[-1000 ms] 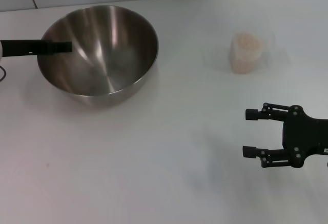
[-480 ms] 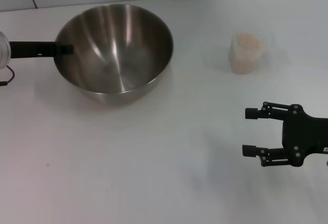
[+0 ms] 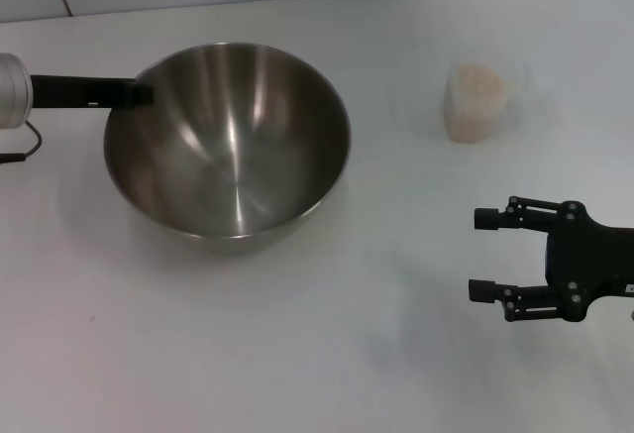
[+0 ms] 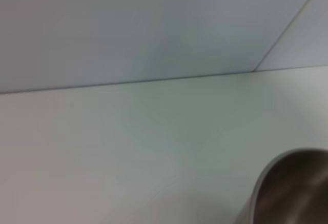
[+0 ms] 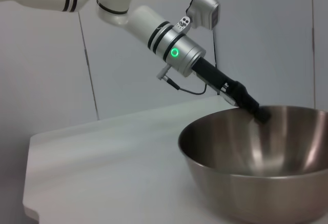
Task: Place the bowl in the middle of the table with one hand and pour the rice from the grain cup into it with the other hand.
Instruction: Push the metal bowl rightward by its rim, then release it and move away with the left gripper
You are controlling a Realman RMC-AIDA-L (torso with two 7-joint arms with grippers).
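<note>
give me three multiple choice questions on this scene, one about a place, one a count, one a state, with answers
1. Where does the grain cup stand relative to the bowl?
A. inside it
B. on the table, toward the robot's right of it
C. toward the robot's left of it

2. How many bowls are on the table?
A. one
B. two
C. three

3. What is the state of the right gripper?
A. shut on the cup
B. shut on the bowl's rim
C. open, holding nothing

Answers:
1. B, the head view shows the cup apart from the bowl, on the right side.
2. A, only one steel bowl shows.
3. C, its fingers stand apart over bare table, nearer the robot than the cup, while the left gripper is at the bowl's rim.
</note>
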